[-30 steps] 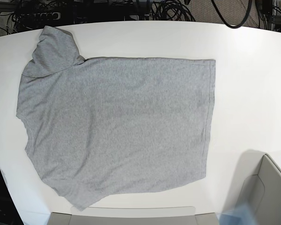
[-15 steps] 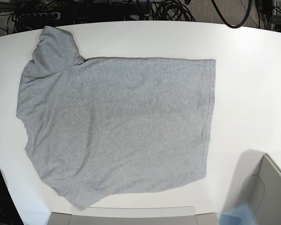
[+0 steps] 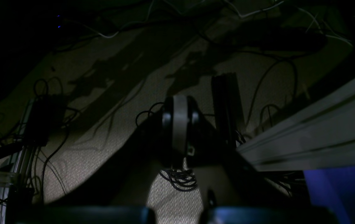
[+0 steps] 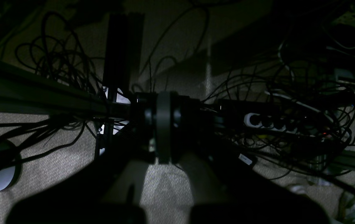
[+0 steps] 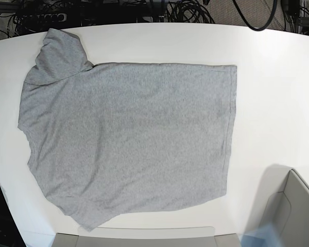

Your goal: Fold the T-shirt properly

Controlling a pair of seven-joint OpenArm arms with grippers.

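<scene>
Both pincers are parked clear of the desk point(image 5: 278, 77), jaw state can't be told; the T-shirt point(image 5: 129, 139), lower than them, risks being bunched by one-layer grabs.

The T-shirt point(image 5: 126, 141) covers most of the white surface point(image 5: 273, 92), lying flat and offering no raised obstacle. Beyond its stitched hem, toward the base view's right, the surface is bare and wide. A grey bin point(image 5: 293, 213) stands past the T-shirt's lower right corner, and a grey rim point(image 5: 136, 239) runs just below its lower edge.
</scene>
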